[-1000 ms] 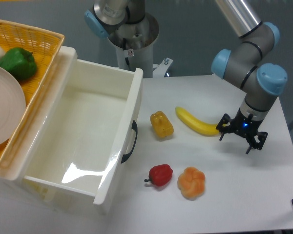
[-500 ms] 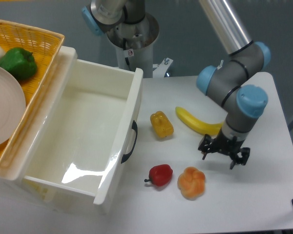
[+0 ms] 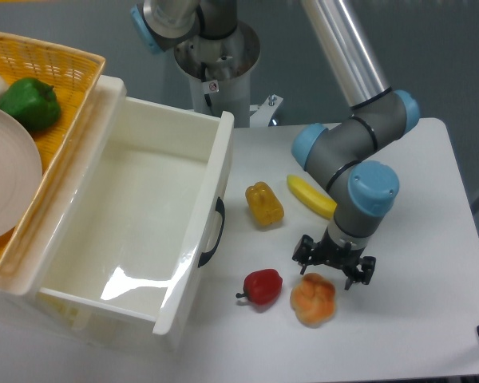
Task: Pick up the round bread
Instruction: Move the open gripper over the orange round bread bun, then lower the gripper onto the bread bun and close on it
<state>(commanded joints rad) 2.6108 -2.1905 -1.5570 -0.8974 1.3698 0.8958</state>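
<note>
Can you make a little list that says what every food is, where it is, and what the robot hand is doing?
round bread: on the table, front, right of the red pepper
gripper: open, just above the bread, not holding it
red pepper: beside the bread
yellow pepper: near the drawer handle
banana: partly hidden behind the arm
green pepper: in the basket
drawer: open

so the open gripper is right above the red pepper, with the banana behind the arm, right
Not quite. The camera view shows the open gripper above the round bread, not the red pepper, which lies to the bread's left. The banana is indeed partly hidden behind the arm.
</note>
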